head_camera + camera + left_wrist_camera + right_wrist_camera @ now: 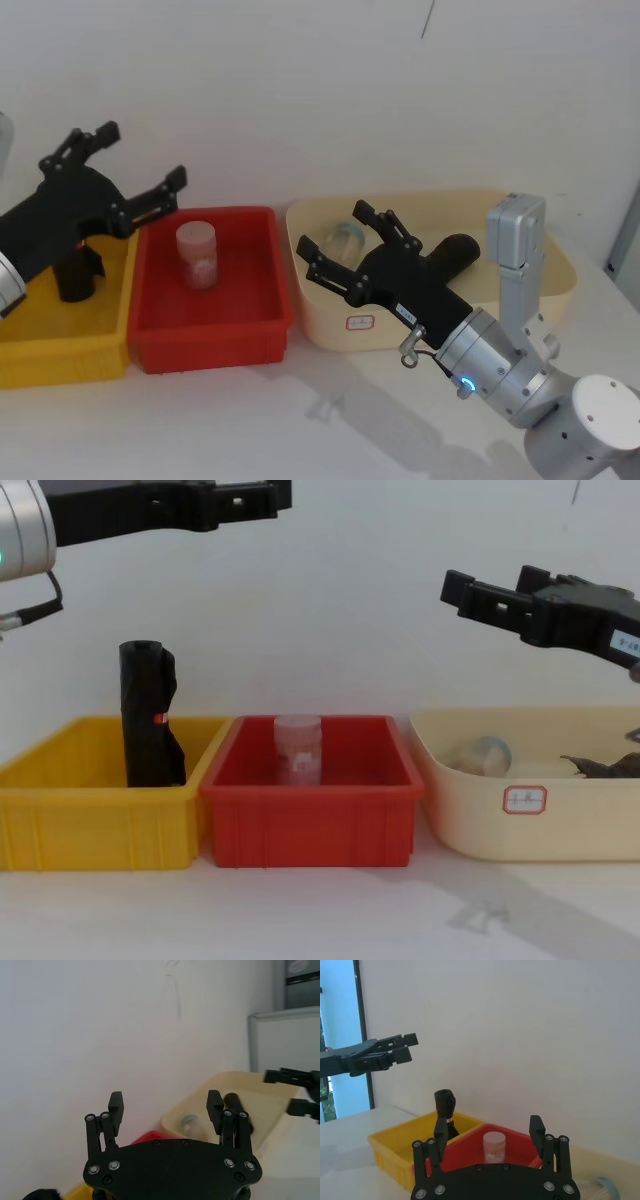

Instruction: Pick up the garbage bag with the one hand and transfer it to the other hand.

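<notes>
The garbage bag (462,250), a plain black roll, lies in the beige bin (335,325) at the right; it also shows in the left wrist view (234,1101). My right gripper (335,232), on the arm with the blue ring, hovers open and empty above that bin's front left part, in front of the roll. In the chest view it (470,590) reaches in from the right, well above the bin. My left gripper (140,158), on the teal-lit arm, is open and empty, high over the yellow bin (60,345) at the left.
A second black roll with a red mark (148,715) stands upright in the yellow bin. The red bin (215,325) in the middle holds a clear jar (197,255). Another clear jar (345,243) lies in the beige bin. A white wall stands close behind the bins.
</notes>
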